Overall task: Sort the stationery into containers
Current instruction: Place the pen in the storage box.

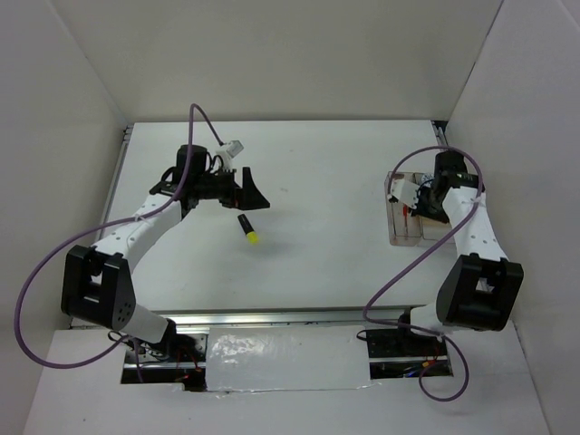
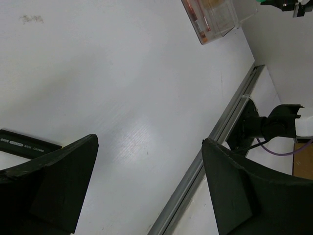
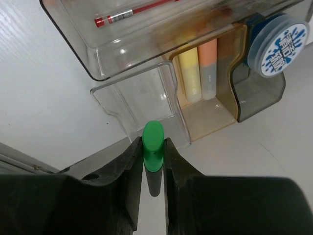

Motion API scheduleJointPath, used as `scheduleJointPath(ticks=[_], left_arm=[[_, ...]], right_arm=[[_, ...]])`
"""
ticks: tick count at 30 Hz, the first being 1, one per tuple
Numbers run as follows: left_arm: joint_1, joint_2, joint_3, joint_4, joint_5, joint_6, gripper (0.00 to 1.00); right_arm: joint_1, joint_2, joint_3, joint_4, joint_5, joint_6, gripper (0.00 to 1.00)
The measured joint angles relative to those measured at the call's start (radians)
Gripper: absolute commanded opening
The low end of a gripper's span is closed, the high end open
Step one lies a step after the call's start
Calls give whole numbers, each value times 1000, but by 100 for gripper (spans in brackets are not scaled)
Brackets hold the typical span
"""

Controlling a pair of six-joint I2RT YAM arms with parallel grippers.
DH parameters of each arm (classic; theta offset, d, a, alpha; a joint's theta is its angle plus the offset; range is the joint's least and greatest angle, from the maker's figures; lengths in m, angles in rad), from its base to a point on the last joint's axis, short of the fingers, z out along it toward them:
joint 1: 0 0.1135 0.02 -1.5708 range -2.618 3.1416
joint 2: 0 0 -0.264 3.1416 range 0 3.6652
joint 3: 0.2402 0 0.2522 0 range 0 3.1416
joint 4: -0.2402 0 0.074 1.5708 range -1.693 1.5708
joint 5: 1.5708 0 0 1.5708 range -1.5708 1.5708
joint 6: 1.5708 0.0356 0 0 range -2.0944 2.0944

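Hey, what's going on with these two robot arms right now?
They are sorting stationery. The right gripper is shut on a green-capped highlighter, holding it right by an empty clear compartment of the organiser. The organiser already holds a red pen, a pale yellow stick, an orange-capped marker and a blue-topped tub. The left gripper is open above the table, near a yellow-capped highlighter lying loose there.
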Motion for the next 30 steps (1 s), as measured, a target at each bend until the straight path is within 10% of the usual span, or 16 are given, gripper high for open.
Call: scheduleJointPath(ticks=[15,21,30], left_arm=[[45,3,53,-71,-198,85,99],[65,3,53,-103,-233,141,99],[70,68,151,-261,-79,575,80]], right_arm=[[40,114,-18,10,104,-26,17],[63,134,-28,18,151,-26,40],[78,149,-24,13,180,-2,46]])
